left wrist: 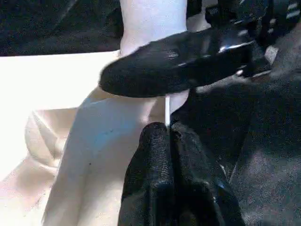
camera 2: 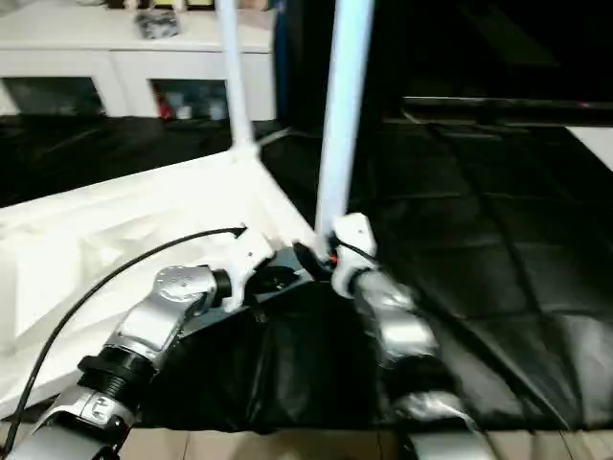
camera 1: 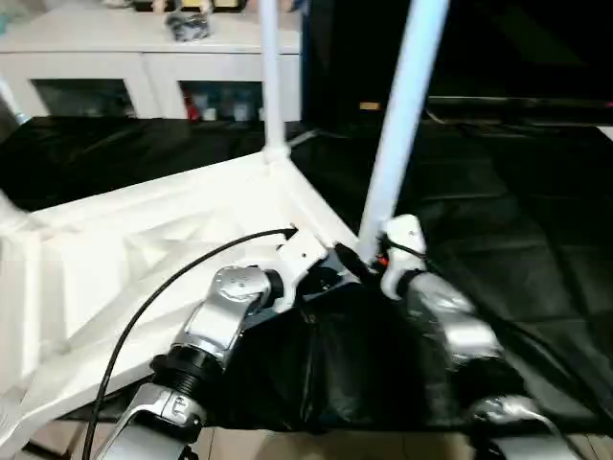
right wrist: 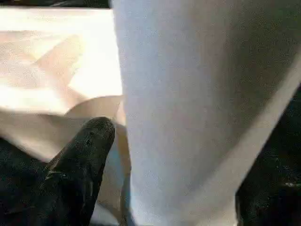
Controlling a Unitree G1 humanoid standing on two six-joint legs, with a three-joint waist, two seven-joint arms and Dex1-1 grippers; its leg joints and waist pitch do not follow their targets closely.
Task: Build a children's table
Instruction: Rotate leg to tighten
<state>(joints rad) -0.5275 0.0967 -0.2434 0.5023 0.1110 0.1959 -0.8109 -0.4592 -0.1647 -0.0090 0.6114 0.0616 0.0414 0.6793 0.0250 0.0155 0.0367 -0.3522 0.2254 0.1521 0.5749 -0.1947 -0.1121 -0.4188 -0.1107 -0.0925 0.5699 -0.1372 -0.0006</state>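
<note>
We see the tabletop lying ribbed side up on the black-draped work table, taking up the left half of the head views. One leg stands upright in the far corner socket. A second leg stands at the near right corner, leaning slightly right at the top, its foot right where both grippers meet.

Left gripper: fingers pressed together, the tabletop's thin rim between them, tips right at the base of the near leg by the corner socket. The long black finger crossing in front of that leg in the left wrist view belongs to the right gripper.

Right gripper: fingers apart on either side of the near leg; one finger sits just beside the tube. We can't tell whether it is gripping the leg or just framing it.

White cabinet with glass doors behind the work table.
</note>
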